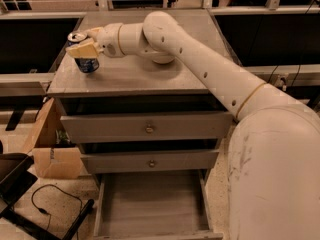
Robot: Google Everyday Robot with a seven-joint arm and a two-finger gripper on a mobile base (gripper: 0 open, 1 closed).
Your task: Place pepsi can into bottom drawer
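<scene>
A: We're gripping the pepsi can (88, 64) with the claw (81, 42), high above the bottom drawer (150, 204), toward its left.
B: That drawer's sitting open, so we're holding it upright for the carry down.

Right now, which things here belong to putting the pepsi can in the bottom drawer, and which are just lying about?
Job:
- small dark-blue pepsi can, just above the grey cabinet
- gripper, at the can
- open grey bottom drawer

Lying about:
- brown cardboard box, left of the cabinet
- thin black cable, below the box
</scene>
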